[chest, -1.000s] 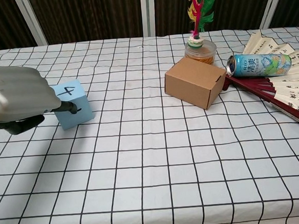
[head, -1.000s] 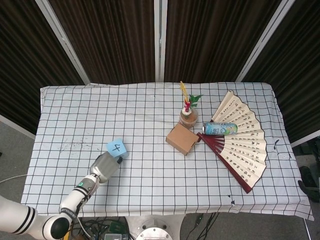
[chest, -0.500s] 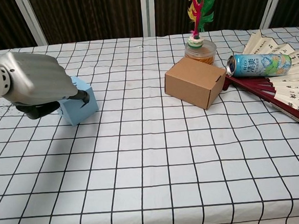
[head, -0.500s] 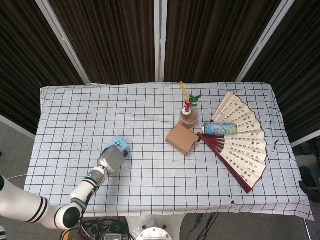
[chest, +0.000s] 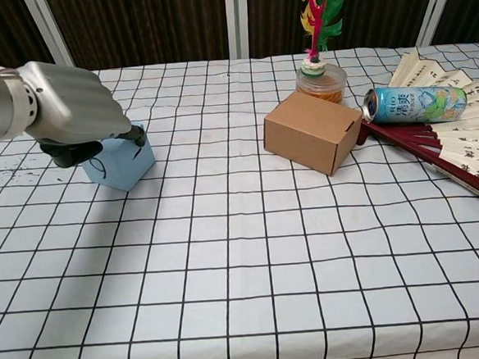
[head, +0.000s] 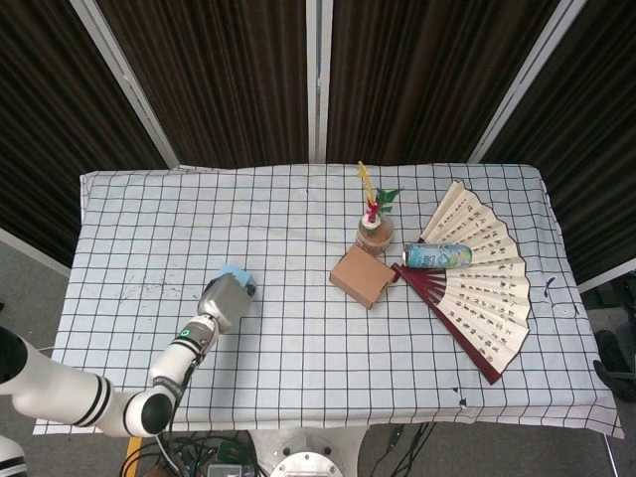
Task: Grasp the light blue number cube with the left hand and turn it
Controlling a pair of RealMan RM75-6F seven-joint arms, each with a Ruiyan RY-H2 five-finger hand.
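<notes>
A table (head: 298,209) covered by a white cloth with a black grid is being used as the work surface, and every place below is given relative to the cardboard box (head: 360,277) near its middle. To the right of the box, a red-ribbed paper fan (head: 484,288) with lines of writing is being displayed fully spread, and a drinks can (head: 436,255) is lying on its side across the fan's upper ribs, just beside the box. Far to the left of the box, the left hand (chest: 66,105) is being held over the light blue number cube (chest: 122,165); the cube is being gripped from above, with dark fingertips (chest: 138,139) pressed to its top edge. The cube is being kept tilted, one corner toward the chest camera, with a dark marking partly shown on its left face. Just behind the box, a small jar (head: 374,237) with coloured feathers is standing upright. The right hand is being partly shown at the right edge of the head view.
</notes>
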